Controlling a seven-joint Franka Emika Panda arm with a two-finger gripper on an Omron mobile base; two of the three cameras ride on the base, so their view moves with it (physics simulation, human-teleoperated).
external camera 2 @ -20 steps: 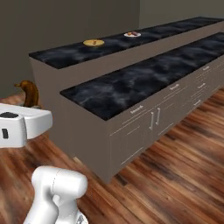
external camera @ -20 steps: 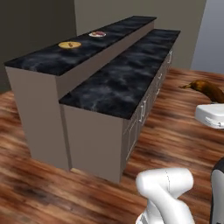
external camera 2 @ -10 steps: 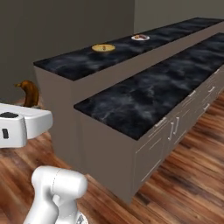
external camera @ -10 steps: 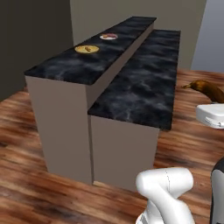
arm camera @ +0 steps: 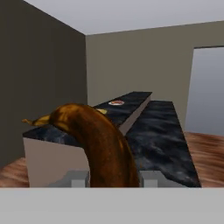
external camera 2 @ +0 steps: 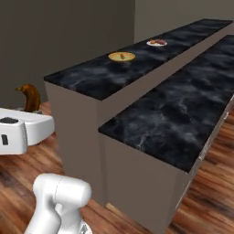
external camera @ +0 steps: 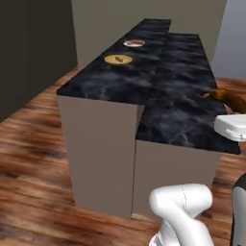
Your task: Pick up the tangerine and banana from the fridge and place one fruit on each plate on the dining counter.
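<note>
1. Wooden floor (external camera: 33, 144) surrounds the long black marbled tabletop (external camera: 110, 81).
2. Far along its upper level sit the yellow plate (external camera: 118, 59) and the white plate (external camera: 134, 43).
3. Held off the tabletop's near end, the hand (arm camera: 111, 177) is pinching the banana (arm camera: 98, 144), which rises between its fingers.

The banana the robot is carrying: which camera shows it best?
The hand view: the banana rises large between the gripper fingers. The left base view shows it small at the right edge; the right base view, at the left.
</note>
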